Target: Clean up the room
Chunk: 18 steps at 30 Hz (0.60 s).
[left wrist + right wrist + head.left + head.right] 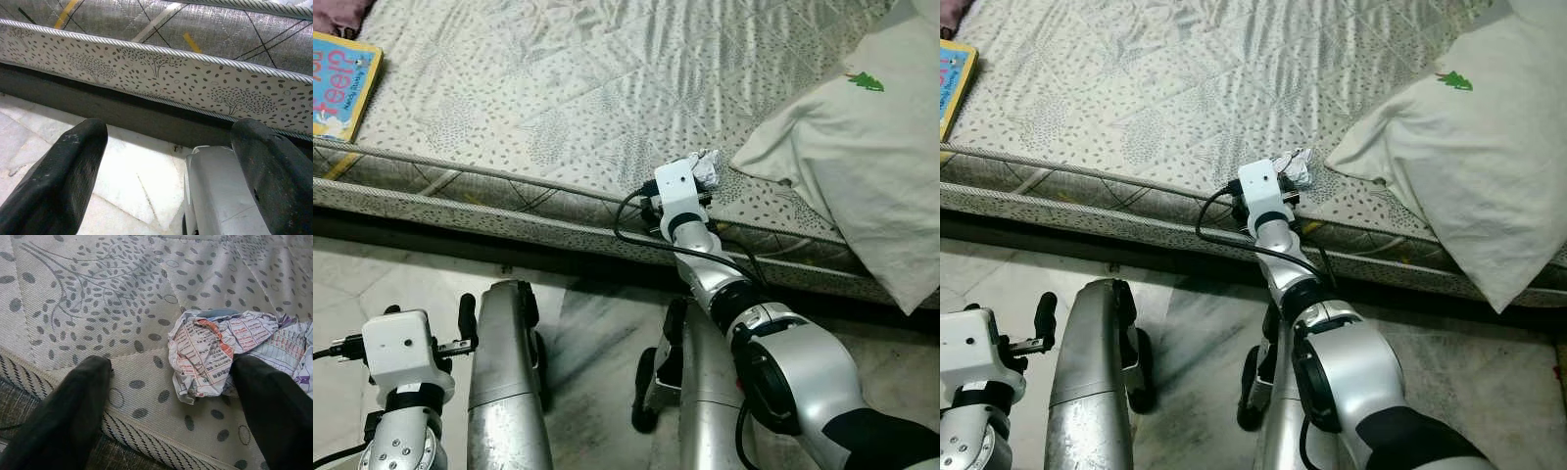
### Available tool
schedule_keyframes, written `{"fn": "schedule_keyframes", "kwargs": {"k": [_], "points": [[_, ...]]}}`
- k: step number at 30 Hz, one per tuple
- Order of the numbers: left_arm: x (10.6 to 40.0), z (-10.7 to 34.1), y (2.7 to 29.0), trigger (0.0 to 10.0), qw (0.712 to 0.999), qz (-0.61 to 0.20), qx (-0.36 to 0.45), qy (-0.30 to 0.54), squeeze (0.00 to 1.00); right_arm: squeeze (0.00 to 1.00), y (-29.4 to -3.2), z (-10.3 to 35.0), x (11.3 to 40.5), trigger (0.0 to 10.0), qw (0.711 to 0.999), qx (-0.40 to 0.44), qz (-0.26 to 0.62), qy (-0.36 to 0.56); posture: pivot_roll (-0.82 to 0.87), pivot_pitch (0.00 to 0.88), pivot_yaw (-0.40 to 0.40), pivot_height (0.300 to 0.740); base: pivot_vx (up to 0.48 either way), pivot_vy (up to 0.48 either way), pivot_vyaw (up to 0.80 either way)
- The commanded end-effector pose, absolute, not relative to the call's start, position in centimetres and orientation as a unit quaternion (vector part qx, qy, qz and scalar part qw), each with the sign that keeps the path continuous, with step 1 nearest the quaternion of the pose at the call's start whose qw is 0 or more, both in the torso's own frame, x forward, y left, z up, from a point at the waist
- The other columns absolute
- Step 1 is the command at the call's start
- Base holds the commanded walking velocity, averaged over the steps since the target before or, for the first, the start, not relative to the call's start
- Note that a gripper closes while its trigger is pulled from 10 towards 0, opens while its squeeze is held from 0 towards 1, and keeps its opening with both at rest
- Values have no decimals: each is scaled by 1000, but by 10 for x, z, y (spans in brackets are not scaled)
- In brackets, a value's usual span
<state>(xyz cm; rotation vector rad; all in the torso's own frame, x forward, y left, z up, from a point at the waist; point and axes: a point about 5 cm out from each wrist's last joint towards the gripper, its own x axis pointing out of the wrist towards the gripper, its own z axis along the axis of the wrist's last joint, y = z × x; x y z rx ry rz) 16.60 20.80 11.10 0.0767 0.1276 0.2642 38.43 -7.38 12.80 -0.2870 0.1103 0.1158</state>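
Right wrist view | right gripper [171,396] spread wide | one finger touching crumpled paper [220,352]

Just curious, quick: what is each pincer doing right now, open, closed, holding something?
Left pincer: open, holding nothing, well above the floor.
Right pincer: open at the crumpled paper on the mattress, not gripping it.

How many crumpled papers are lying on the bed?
1. The crumpled paper lies near the bed edge, beside the pillow, with the right end effector open around it.

crumpled paper [220,352] on mattress [558,88] (near edge)
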Motion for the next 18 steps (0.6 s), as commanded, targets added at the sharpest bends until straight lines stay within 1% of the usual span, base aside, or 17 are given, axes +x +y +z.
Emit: {"fn": "schedule_keyframes", "kwargs": {"k": [1, 2, 3, 8, 9, 10, 11, 12, 13, 18], "points": [[161, 107, 208, 10000, 987, 135, 38, 79, 0, 0, -76, 118, 381, 1922, 986, -141, 49, 80, 246, 397, -139, 547, 0, 0, 0], [162, 107, 208, 10000, 987, 135, 38, 79, 0, 0, -76, 119, 382, 3255, 986, -140, 48, 78, 247, 396, -138, 547, 0, 0, 0], [162, 107, 208, 10000, 987, 135, 39, 78, 0, 0, -75, 121, 382, 3490, 986, -139, 45, 75, 246, 394, -139, 547, 0, 0, 0], [163, 107, 208, 10000, 987, 136, 40, 77, 0, 0, -74, 123, 383, 3490, 987, -138, 37, 74, 247, 392, -141, 547, 0, 0, 0], [164, 107, 208, 10000, 987, 136, 40, 77, 0, 0, -73, 123, 383, 3255, 987, -136, 35, 76, 248, 393, -142, 547, 0, 0, 0], [164, 107, 208, 10000, 987, 136, 40, 77, 0, 0, -73, 123, 383, 3255, 987, -135, 35, 76, 248, 393, -142, 547, 0, 0, 0], [164, 107, 208, 10000, 987, 136, 40, 76, 0, 0, -72, 124, 383, 2588, 988, -133, 34, 75, 249, 393, -142, 547, 0, 0, 0], [164, 107, 208, 10000, 987, 137, 40, 76, 0, 0, -71, 124, 383, 1686, 988, -133, 34, 75, 250, 393, -141, 547, 0, 0, 0], [164, 107, 208, 10000, 987, 137, 40, 76, 0, 0, -70, 124, 383, 0, 989, -127, 33, 75, 251, 393, -142, 547, 0, 0, 0], [165, 108, 208, 10000, 987, 138, 41, 74, 0, 0, -70, 125, 383, 0, 989, -125, 32, 74, 251, 390, -141, 547, 0, 0, 0]]}}
